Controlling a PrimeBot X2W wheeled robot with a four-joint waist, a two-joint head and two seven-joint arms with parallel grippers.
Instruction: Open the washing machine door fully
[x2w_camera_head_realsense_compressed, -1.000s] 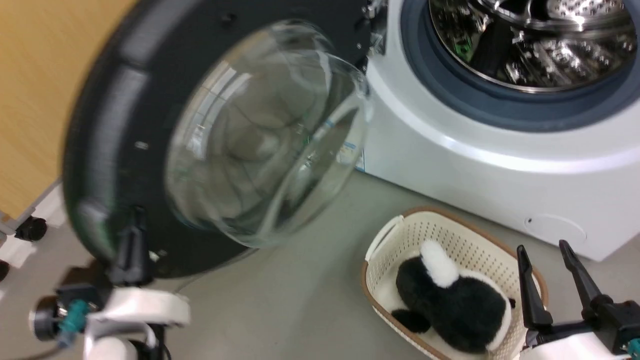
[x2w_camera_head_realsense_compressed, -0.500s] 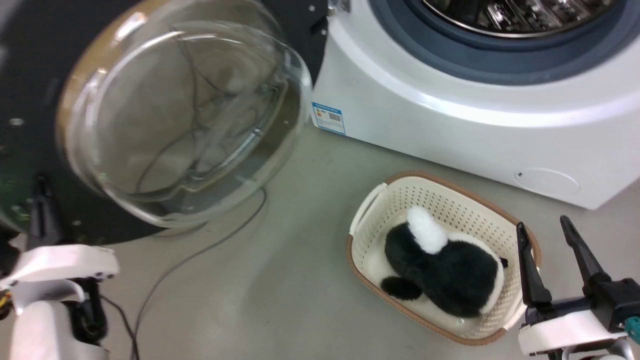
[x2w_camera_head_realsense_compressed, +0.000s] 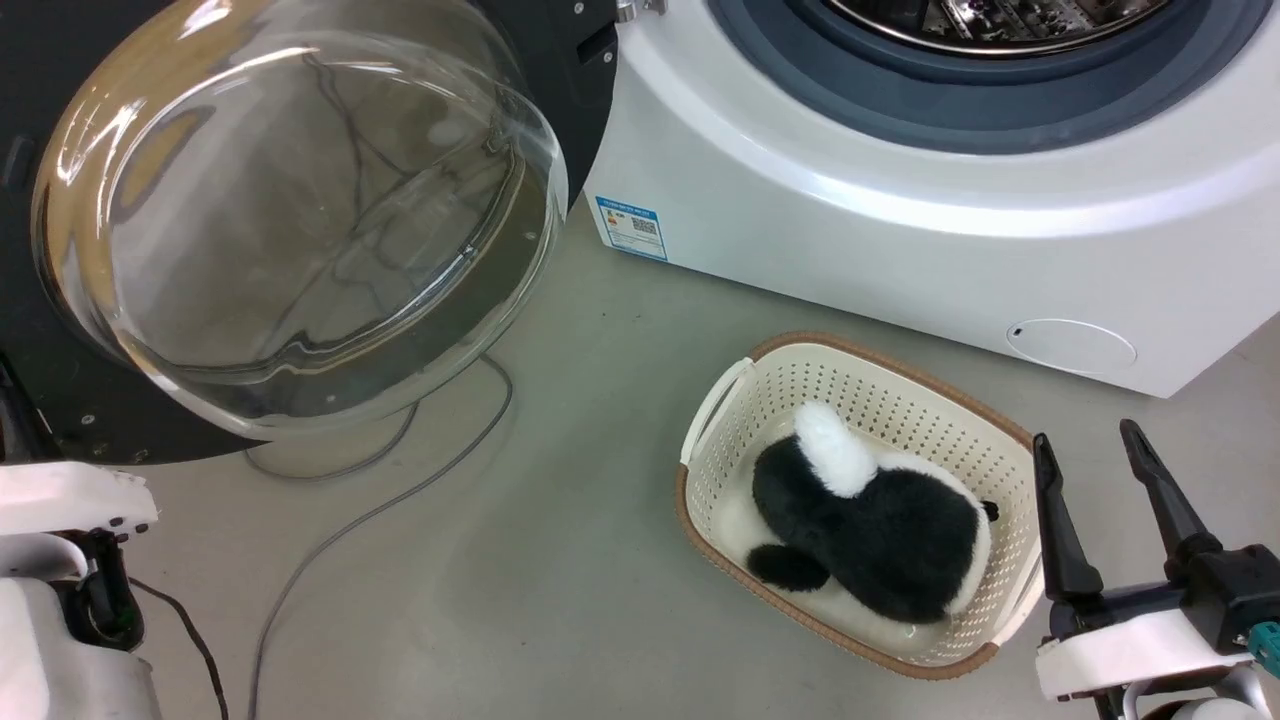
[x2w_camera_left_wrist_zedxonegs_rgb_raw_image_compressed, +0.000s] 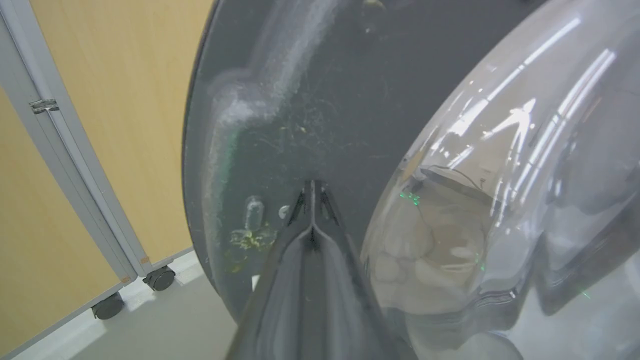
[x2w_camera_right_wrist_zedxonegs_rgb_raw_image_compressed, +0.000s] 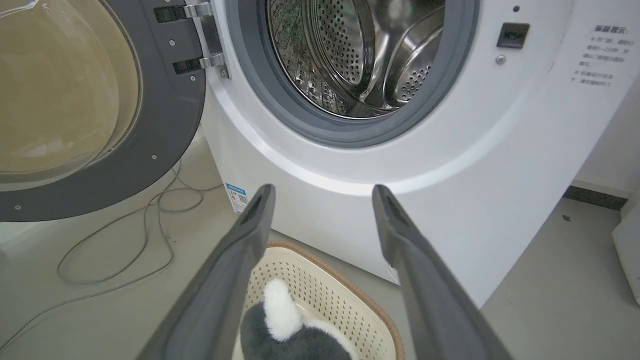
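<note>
Grey floor with loose cable; yellow wall panel behind. Upper right of head view: washing machine, drum exposed. Upper left: washing machine door stands wide open, glass bowl toward camera. left gripper fingers pressed together, tips at black door ring beside glass, contact unclear. right gripper spread, empty, lower right, beside basket holding plush toy

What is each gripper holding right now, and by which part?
Nothing is held. Left gripper: jaws shut together, empty, tips at the dark inner face of the washing machine door. Right gripper: jaws open, empty.
</note>
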